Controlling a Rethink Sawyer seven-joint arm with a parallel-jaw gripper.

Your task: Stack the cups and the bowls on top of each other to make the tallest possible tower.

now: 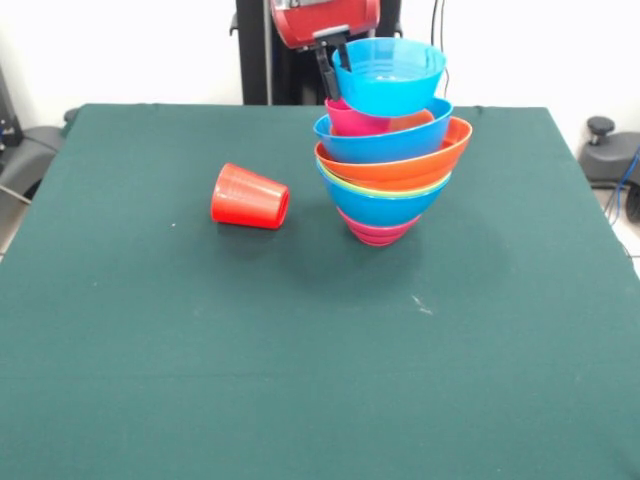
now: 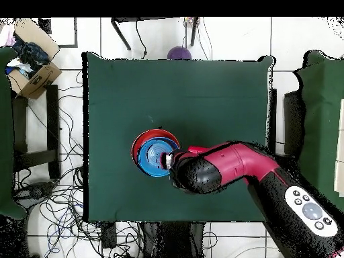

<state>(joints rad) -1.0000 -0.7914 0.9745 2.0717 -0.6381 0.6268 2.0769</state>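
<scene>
Meanwhile, the tower stood on the green table toward its far side, with a magenta bowl at the base and blue, lime, orange and blue rims banded above it. A pink cup sat in the upper blue bowl. The gripper pinched the rim of a light blue bowl at the very top. 1 red-orange cup lay on its side on the table, apart from the tower.
</scene>
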